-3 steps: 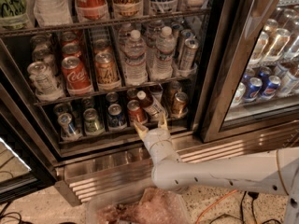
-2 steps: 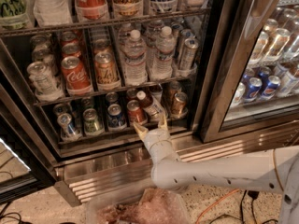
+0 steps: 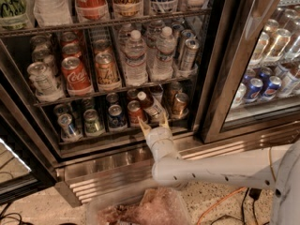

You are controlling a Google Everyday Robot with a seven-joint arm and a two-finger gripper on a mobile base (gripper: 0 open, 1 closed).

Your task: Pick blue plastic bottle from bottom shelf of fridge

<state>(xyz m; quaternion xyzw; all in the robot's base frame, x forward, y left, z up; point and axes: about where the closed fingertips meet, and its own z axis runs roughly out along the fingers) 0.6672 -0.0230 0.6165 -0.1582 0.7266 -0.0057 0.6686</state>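
Observation:
The blue plastic bottle (image 3: pixel 151 107) is slim, with a white cap and a dark body with a pale label. It leans left on the bottom shelf (image 3: pixel 117 136) of the fridge (image 3: pixel 211 88), between a red can and a bronze can. My gripper (image 3: pixel 154 123) is at the shelf's front edge, right below the bottle's base. It is open, with its pale fingertips (image 3: pixel 143 127) spread to either side of the bottle's lower end. I cannot tell whether they touch it.
Cans stand along the bottom shelf: a red can (image 3: pixel 135 111), a bronze can (image 3: pixel 180 103) and a blue can (image 3: pixel 115 116). Clear water bottles (image 3: pixel 136 55) stand on the rack above. A neighbouring cooler (image 3: pixel 267 83) holds blue cans. A louvred grille (image 3: pixel 108 179) lies below.

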